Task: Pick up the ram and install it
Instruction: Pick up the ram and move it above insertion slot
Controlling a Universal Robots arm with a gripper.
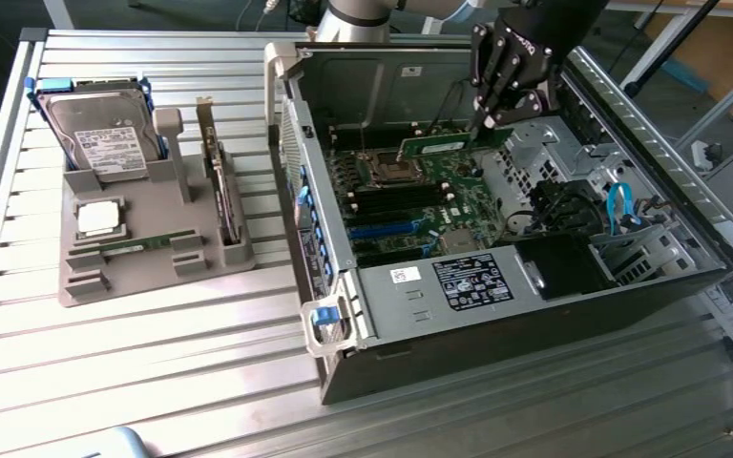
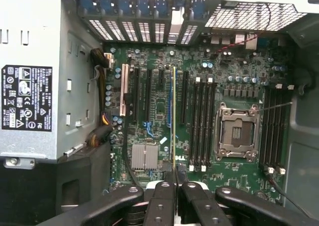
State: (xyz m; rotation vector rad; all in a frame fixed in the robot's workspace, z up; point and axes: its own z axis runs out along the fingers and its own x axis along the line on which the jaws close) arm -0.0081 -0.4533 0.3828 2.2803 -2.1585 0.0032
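Exterior view: my arm hung over the open case (image 1: 469, 334).
My pincer (image 1: 500, 122) pointed down, pinched nearly closed on the ram (image 1: 450, 145), above the motherboard (image 1: 430, 205).

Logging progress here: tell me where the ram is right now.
In the exterior view, the ram is gripped in the claw, held over the motherboard of the open computer case, close to the empty processor socket.

Ribbed bare-metal table (image 1: 150, 363), matt grey plastic tray (image 1: 163, 229), dull sheet-metal case (image 1: 354, 81) (paper label (image 1: 469, 283)), green circuit-board ram (image 1: 443, 150)
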